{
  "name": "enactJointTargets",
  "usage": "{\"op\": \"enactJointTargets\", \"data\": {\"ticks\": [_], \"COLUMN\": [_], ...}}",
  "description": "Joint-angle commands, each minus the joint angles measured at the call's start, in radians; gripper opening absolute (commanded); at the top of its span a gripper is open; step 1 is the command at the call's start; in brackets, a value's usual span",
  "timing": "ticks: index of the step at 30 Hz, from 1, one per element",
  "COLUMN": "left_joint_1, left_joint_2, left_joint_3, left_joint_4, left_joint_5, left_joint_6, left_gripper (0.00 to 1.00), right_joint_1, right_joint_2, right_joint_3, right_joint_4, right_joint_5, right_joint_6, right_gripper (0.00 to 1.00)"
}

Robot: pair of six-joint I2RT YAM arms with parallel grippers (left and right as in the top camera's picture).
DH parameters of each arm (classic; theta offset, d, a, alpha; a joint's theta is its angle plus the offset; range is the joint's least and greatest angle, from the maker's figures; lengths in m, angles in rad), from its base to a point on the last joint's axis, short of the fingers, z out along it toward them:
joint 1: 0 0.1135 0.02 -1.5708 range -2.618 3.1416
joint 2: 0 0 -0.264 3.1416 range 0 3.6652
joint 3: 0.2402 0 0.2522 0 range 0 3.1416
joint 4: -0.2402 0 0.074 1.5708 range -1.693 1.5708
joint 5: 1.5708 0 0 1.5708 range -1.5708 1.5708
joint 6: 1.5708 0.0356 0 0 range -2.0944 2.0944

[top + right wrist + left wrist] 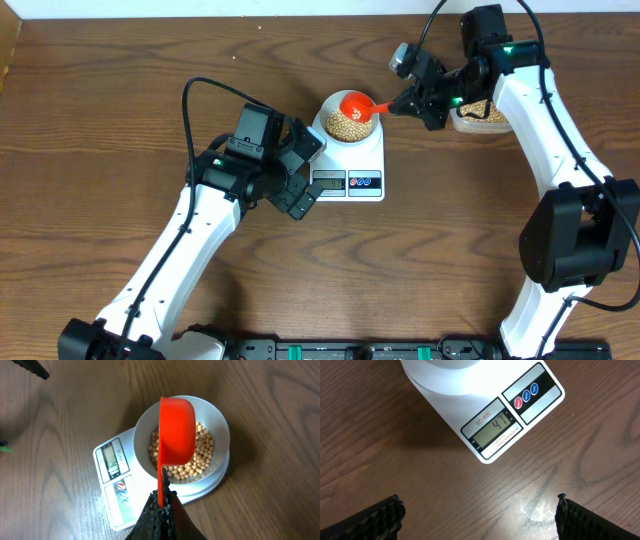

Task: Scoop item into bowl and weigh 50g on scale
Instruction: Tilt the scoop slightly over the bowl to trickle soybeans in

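The white scale (350, 165) (485, 415) (115, 485) carries the pale bowl (349, 118) (220, 425), which holds tan-yellow beans (345, 127) (202, 455). My right gripper (412, 100) (162, 502) is shut on the thin handle of a red scoop (356, 104) (176, 430). The scoop hangs over the bowl, turned on its side. My left gripper (305, 170) (479, 515) is open over bare wood just to the left of the scale's display (492, 429), which reads 47.
A clear tub (480, 115) with more beans sits at the back right, partly hidden under the right arm. Bare wooden tabletop (440, 250) surrounds the scale.
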Motion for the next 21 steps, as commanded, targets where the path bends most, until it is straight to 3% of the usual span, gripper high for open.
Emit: {"op": "enactJointTargets", "data": {"ticks": [1,21], "left_joint_1": [0.0,0.0], "left_joint_2": [-0.01,-0.01], "left_joint_3": [0.029,0.029], "left_joint_4": [-0.003,-0.003], "left_joint_5": [0.016,0.016], "left_joint_6": [0.009,0.009], "left_gripper": [0.99,0.98], "right_joint_1": [-0.004,0.0], "right_joint_2": [-0.003,-0.003], "right_joint_3": [0.014,0.014], "right_joint_4": [0.007,0.014], "right_joint_5": [0.002,0.002], "right_joint_6": [-0.003,0.01], "right_gripper": [0.01,0.01]}}
